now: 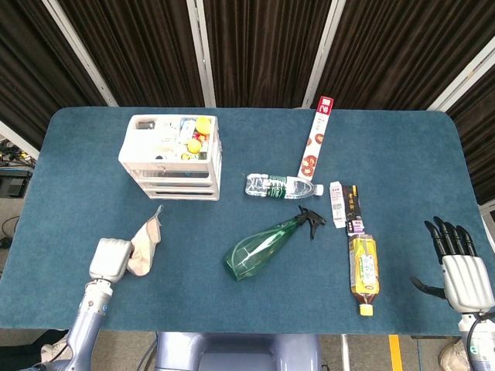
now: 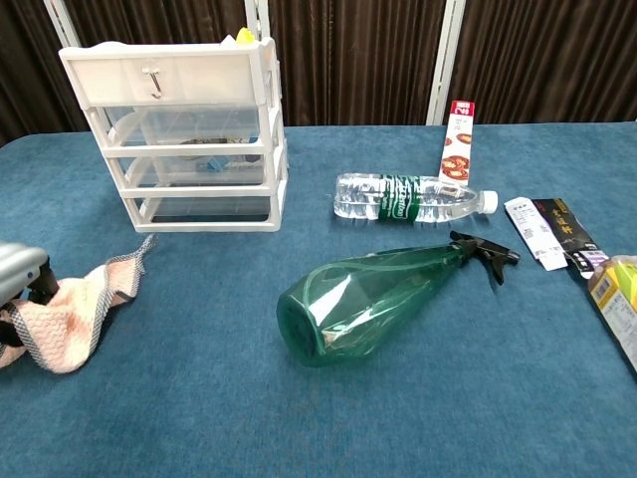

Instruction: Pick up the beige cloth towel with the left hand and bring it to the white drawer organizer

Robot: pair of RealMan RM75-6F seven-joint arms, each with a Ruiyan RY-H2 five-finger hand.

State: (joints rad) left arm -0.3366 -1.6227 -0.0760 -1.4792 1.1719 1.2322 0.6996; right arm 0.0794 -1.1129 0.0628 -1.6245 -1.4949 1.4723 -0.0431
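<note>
The beige cloth towel [image 1: 143, 247] is bunched up at the table's front left, one corner trailing toward the organizer. My left hand [image 1: 109, 259] grips its left end, fingers curled into the cloth. In the chest view the towel [image 2: 75, 317] sits at the far left with the left hand [image 2: 18, 275] at the frame edge. The white drawer organizer [image 1: 172, 158] stands behind the towel, a short gap away; the chest view shows the organizer [image 2: 184, 134] with clear drawers. My right hand [image 1: 461, 267] rests open at the front right, holding nothing.
A green spray bottle [image 1: 267, 246] lies at the table's middle front, a clear water bottle [image 1: 282, 186] behind it. A tall red-and-white box [image 1: 315, 139], a small white packet [image 1: 338, 205], a dark packet [image 1: 354, 209] and a yellow tea bottle [image 1: 363, 270] lie to the right.
</note>
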